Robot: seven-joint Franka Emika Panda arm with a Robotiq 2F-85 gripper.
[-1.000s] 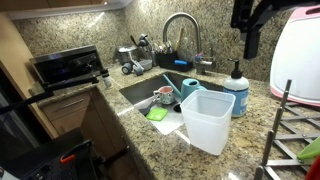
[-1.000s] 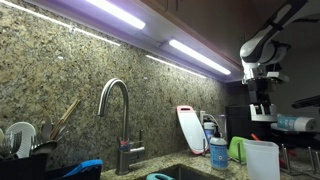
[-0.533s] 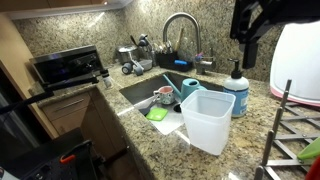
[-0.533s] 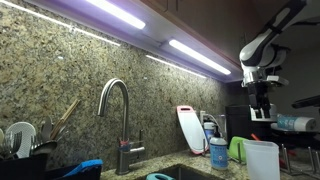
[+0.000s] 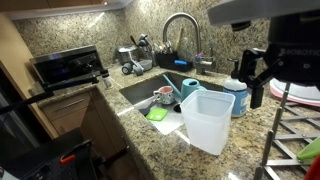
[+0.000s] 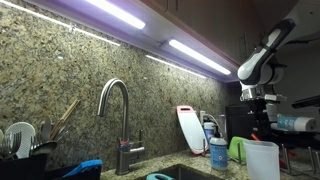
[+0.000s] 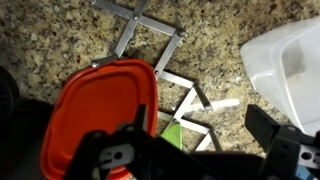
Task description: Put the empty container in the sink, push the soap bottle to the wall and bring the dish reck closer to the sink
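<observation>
Descent from upper right brings my gripper (image 5: 249,80), wide open and empty, over the drying rack, right of the empty container (image 5: 209,121), untouched at centre beside the sink (image 5: 138,90); grasping something on the rack looks next.

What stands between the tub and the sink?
Nothing on the counter: the tub stands at the sink's rim. Inside, a mug, teal jug and green pad take up room.
</observation>
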